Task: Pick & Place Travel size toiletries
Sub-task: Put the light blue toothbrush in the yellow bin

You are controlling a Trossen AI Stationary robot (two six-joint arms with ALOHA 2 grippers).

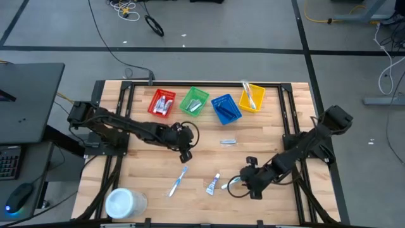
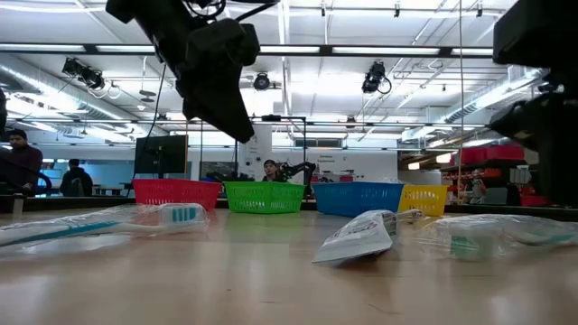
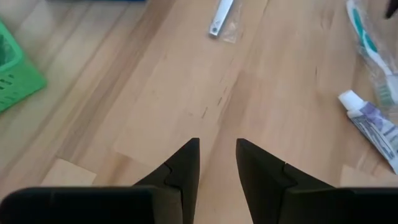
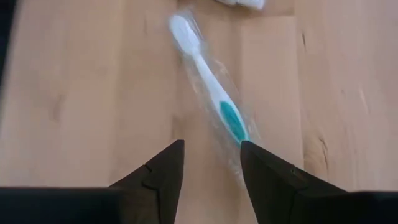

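The toiletries lie loose on the wooden table. A blue-white toothbrush (image 1: 178, 180) and a small white-blue tube (image 1: 213, 183) lie near the front. A flat wrapped item (image 1: 228, 142) lies mid-table. A white-teal toothbrush in clear wrap (image 4: 211, 87) lies just ahead of my right gripper (image 4: 211, 155), which is open; the teal handle end runs toward the gap between its fingers. My left gripper (image 3: 217, 155) hangs open above bare wood near the table's middle (image 1: 185, 152), with nothing between its fingers. The tube (image 3: 373, 124) shows off to one side of it.
Red (image 1: 162, 102), green (image 1: 194, 101), blue (image 1: 225, 107) and yellow (image 1: 251, 97) baskets stand in a row along the far edge, some with items in them. A big white round tub (image 1: 125, 202) stands at the near left corner. People show in the room beyond.
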